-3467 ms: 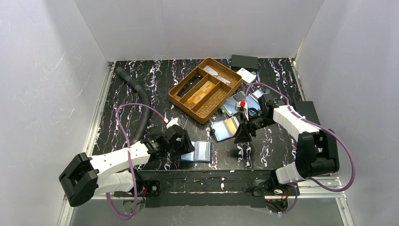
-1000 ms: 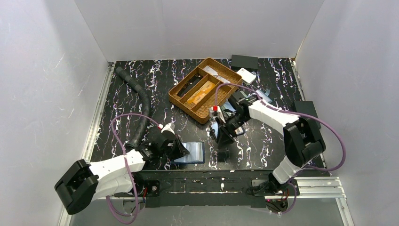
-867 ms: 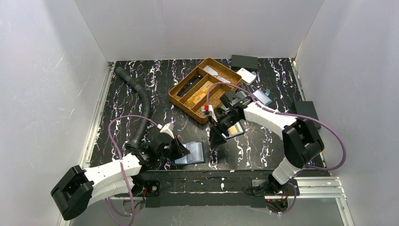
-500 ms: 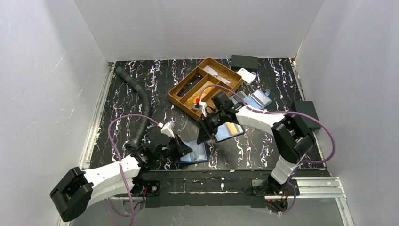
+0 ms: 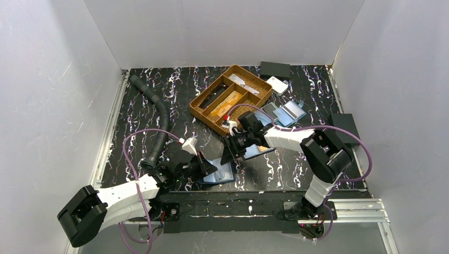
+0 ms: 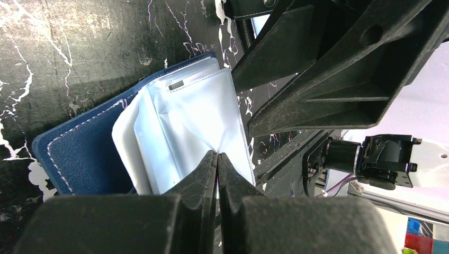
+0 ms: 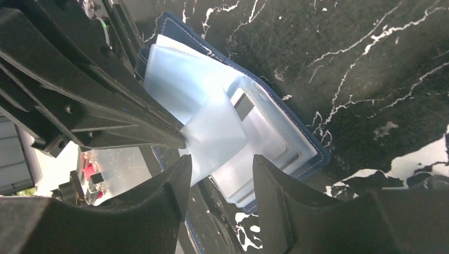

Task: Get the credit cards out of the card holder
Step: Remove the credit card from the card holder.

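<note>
The blue card holder (image 5: pixel 222 173) lies open near the table's front edge, its clear sleeves (image 6: pixel 185 121) fanned up. My left gripper (image 5: pixel 207 168) is shut, pinching the corner of one clear sleeve (image 7: pixel 212 135) at its tips (image 6: pixel 217 155). My right gripper (image 5: pixel 229 155) hangs open just right of the holder, its fingers (image 7: pixel 172 190) straddling the holder's near edge (image 7: pixel 312 153) without touching a sleeve. A pale card (image 7: pixel 265 129) sits inside a sleeve. Another open card holder with an orange-faced credit card (image 5: pixel 258 150) in it lies on the table under the right arm.
A wicker divider tray (image 5: pixel 231 100) stands behind the right arm. More blue-grey holder panels (image 5: pixel 283 112) lie at the back right, with a white item (image 5: pixel 277 83) and black boxes (image 5: pixel 275 69) (image 5: pixel 345 125). A black ribbed hose (image 5: pixel 159 119) runs down the left.
My right gripper has swept left across the table, from beside the orange card to right next to the holder. My left gripper has closed on the sleeve and has shifted slightly.
</note>
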